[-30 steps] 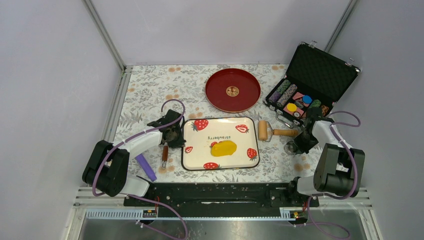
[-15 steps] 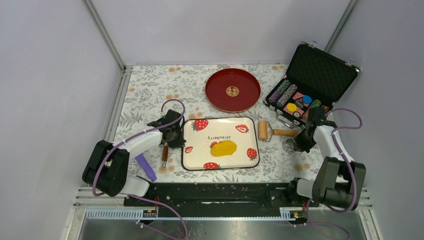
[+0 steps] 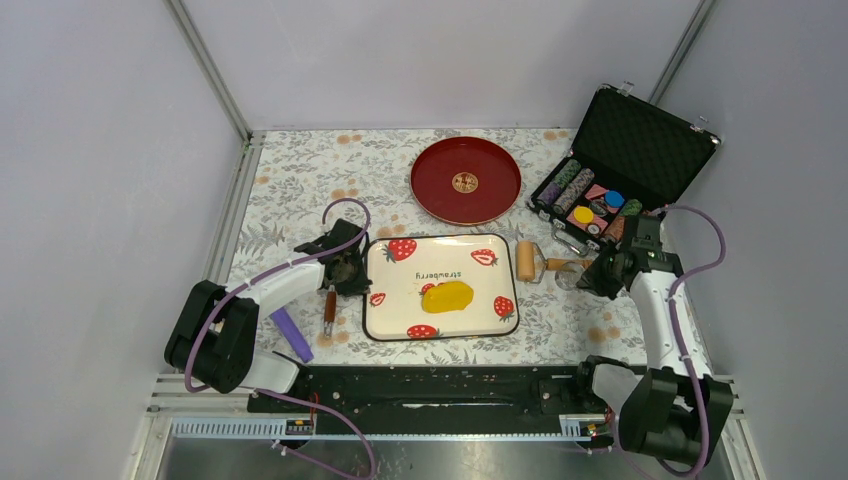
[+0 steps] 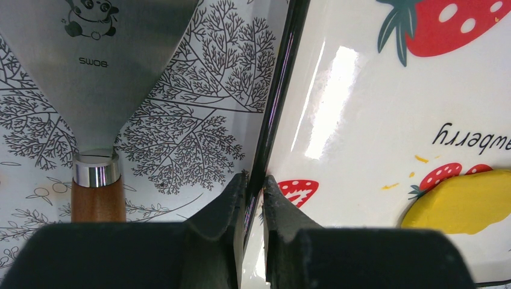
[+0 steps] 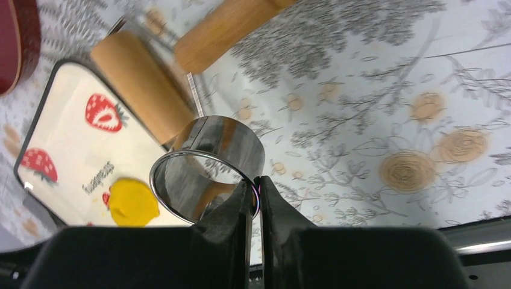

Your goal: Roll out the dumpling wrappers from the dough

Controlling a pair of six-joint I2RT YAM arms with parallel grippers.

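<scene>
Just changed: right gripper has lifted the metal ring off the tabletop, pinching its wall, likely ready for cutting.
Left gripper: clamped on the tray rim at 9 o'clock.
Dough: flattened patch, tray centre toward 5 o'clock.
In the way: rolling pin at the tray's 3 o'clock, between ring and dough.
Nearby: scraper at 9 o'clock.

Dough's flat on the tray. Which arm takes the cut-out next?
Right. The right gripper is shut on the ring cutter by its wall, so it likely only needs to carry it over the dough. The left gripper is clamped on the strawberry tray at its rim, steadying it.
</scene>
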